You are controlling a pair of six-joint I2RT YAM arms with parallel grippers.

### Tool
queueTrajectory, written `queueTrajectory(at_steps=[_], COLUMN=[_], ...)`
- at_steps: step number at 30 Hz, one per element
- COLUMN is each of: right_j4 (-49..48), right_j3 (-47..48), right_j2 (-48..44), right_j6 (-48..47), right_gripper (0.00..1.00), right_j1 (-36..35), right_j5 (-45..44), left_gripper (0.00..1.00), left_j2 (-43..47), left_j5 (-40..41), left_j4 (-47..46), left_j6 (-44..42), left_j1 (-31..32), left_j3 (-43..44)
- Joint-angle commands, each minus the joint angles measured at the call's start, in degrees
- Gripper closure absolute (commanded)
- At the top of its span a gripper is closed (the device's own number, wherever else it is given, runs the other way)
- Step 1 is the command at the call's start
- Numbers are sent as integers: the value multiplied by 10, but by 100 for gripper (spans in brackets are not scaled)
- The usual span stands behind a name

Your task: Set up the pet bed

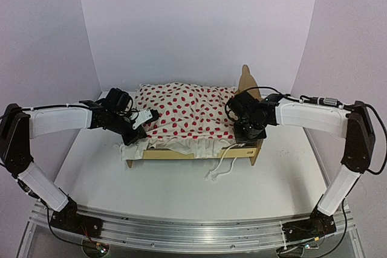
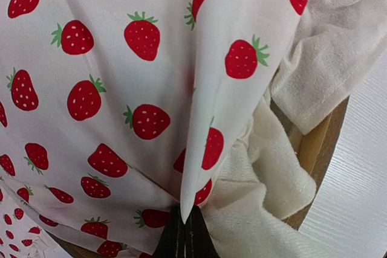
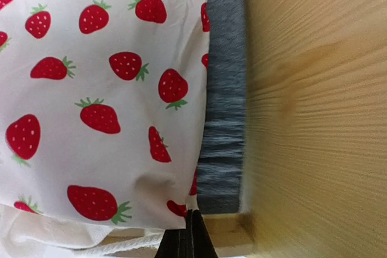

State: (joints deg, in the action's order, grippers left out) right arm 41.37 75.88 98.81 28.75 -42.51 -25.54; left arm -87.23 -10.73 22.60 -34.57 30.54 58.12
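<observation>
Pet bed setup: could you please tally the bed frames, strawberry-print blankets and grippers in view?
Pet bed: 1
Strawberry-print blanket: 1
Grippers: 2, left gripper and right gripper, each shut on the blanket
Total: 4

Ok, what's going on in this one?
Both arms are working at the pet bed on the table. The left fingers and the right fingers are each shut on the strawberry blanket, pinching it at the two near corners of the bed. The blanket lies spread over the frame, with a cream towel bunched beneath it.
</observation>
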Motion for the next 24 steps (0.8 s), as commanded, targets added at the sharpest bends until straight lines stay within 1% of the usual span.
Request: queueTrajectory(at_steps=[1, 6, 10, 15, 16, 19, 20, 21, 22, 23, 24], right_j4=[130, 160, 216, 239, 240, 254, 263, 269, 270, 271, 271], right_j3=[44, 70, 102, 127, 128, 143, 152, 161, 171, 177, 190], right_j2=[-19, -8, 10, 25, 31, 54, 60, 64, 64, 63, 61], right_j6=[-31, -50, -51, -47, -49, -52, -52, -52, -58, -63, -69], right_gripper=[100, 100, 100, 97, 92, 73, 70, 66, 60, 57, 55], right_j1=[5, 6, 6, 6, 6, 6, 6, 6, 6, 6, 5], right_j5=[-78, -87, -110, -117, -115, -109, -105, -100, -94, -87, -78], left_gripper=[100, 100, 100, 100, 100, 99, 95, 88, 77, 69, 57], left_j2=[20, 21, 25, 25, 22, 20, 21, 24, 27, 31, 36], left_j5=[-20, -61, -97, -111, -111, -112, -113, -113, -112, -113, -114], left_j4=[26, 36, 44, 43, 43, 46, 51, 56, 61, 64, 68], left_j6=[0, 10, 25, 27, 27, 22, 21, 21, 20, 19, 20], left_j1=[-4, -4, -3, 0, 0, 0, 0, -1, -1, -1, -2], left_j3=[34, 38, 46, 44, 40, 33, 34, 37, 42, 46, 52])
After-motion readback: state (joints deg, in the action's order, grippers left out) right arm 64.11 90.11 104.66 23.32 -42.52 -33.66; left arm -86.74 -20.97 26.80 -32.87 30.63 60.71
